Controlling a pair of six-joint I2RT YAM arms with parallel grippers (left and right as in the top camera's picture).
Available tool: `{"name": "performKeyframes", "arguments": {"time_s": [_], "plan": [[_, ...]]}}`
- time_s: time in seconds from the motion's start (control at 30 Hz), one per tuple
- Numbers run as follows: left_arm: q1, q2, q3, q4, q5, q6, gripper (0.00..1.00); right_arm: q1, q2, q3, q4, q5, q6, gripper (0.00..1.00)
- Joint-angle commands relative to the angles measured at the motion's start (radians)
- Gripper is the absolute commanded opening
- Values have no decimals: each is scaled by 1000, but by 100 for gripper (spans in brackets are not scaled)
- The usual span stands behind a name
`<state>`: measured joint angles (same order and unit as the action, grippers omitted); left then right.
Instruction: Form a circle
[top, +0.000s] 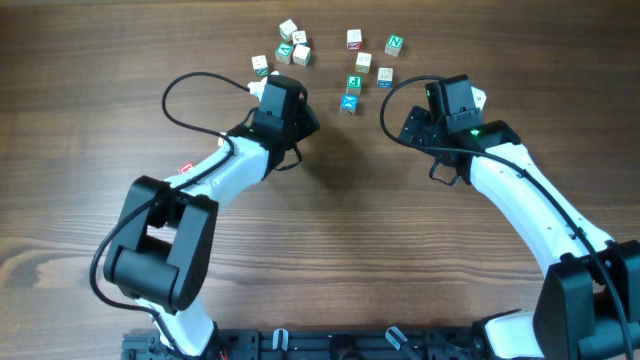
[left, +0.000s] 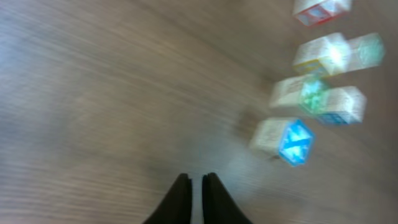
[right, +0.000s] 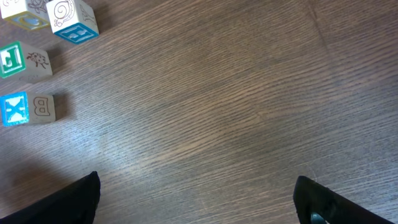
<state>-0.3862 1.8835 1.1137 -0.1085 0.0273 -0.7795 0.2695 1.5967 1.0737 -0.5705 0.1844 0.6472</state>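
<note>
Looked down on a brown wooden table (top: 400, 250). Saw the left arm (top: 215, 175) and the right arm (top: 520, 190), both white, reaching from the near edge toward the far side. Found the left gripper (left: 194, 182) clenched on nothing, its dark tips almost touching, over bare wood near the cubes. Found the right gripper (right: 196, 183) released and empty, fingers wide apart. Saw the letter cubes (top: 302, 54) scattered loose in two clusters at the far middle, with no ring formed. Noted the nearest one, a blue-faced cube (top: 349, 101), lying between the two grippers.
</note>
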Motion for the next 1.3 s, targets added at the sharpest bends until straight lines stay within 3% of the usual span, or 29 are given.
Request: {"name": "performKeyframes", "arguments": {"time_s": [0.0,0.27,0.33,0.67,1.27], "plan": [[41,8,142,-180,-81,-14,7,1,-7,-1,2,18,8,100],[81,40,206,-304,-129,-52,8,1,-7,-1,2,18,8,100],[80,72,206,-300,-129,-67,4,1,-7,-1,2,18,8,100],[58,96,206,-266,-178,-120,4,1,-7,-1,2,18,8,100],[64,96,206,-402,-261,-320,4,1,-7,-1,2,18,8,100]]}}
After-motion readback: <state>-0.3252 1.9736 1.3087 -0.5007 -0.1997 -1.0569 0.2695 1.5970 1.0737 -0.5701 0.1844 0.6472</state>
